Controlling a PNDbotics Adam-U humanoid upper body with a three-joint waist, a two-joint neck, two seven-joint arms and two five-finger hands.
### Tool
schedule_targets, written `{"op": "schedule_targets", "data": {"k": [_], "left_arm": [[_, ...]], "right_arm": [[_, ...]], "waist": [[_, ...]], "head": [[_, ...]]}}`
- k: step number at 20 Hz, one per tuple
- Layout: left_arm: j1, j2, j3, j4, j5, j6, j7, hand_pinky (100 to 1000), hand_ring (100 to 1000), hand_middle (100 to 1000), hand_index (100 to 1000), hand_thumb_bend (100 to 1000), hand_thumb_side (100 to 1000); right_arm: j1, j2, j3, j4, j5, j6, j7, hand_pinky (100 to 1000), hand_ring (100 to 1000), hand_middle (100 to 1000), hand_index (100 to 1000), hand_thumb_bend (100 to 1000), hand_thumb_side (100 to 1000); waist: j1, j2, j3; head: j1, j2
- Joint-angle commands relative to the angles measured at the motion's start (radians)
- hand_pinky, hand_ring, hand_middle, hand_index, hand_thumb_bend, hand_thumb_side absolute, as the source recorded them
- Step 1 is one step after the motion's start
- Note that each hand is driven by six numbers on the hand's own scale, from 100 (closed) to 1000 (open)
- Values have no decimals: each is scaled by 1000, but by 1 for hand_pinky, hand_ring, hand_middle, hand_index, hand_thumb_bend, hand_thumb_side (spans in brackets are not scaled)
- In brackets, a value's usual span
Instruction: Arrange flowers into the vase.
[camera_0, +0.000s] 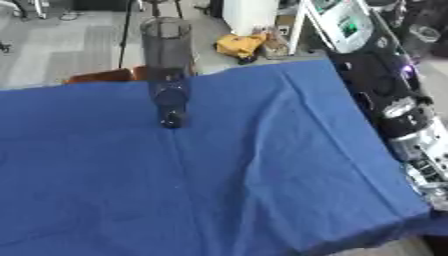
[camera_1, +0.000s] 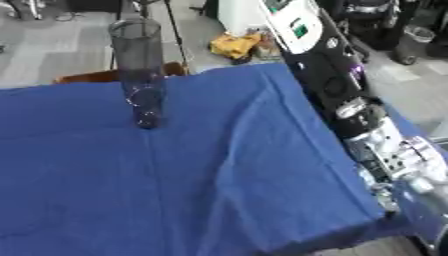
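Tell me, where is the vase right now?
The vase stands upright on the blue cloth, toward the table's far left, well away from the right arm along the right edge.

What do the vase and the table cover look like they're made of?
Vase: likely clear glass or plastic with a grey tint; the cloth and floor show through its wall. Table cover: woven fabric, matte blue; it lies in soft creases and folds and drapes over the table edge.

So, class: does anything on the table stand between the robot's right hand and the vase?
Nothing visible does. Only bare blue cloth lies between the right hand at the table's right edge and the tall clear vase near the far side.
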Motion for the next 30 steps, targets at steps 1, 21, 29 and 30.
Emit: {"op": "schedule_targets", "data": {"k": [1,21,29,30], "left_arm": [[-19,3,-5,-12,6,0,-7,397,567,604,768,632,647],[-39,-24,-29,-10,24,3,-35,395,566,603,769,625,652],[-40,-30,-32,-11,27,3,-39,394,566,603,769,624,656],[-42,-32,-32,-12,28,2,-40,394,566,603,769,624,657]], "right_arm": [[-33,-10,-26,-23,-64,24,6,100,100,100,150,100,1000],[-47,53,-55,-25,-317,81,112,100,100,100,162,100,1000],[-57,72,-45,-8,-338,84,139,100,100,100,166,100,1000],[-64,79,-41,-4,-342,85,150,100,100,100,167,100,1000]], "waist": [[-4,-30,13],[46,-16,113],[50,-4,126],[50,1,130]], "head": [[-24,-15],[-101,-43],[-119,-44],[-123,-44]]}}
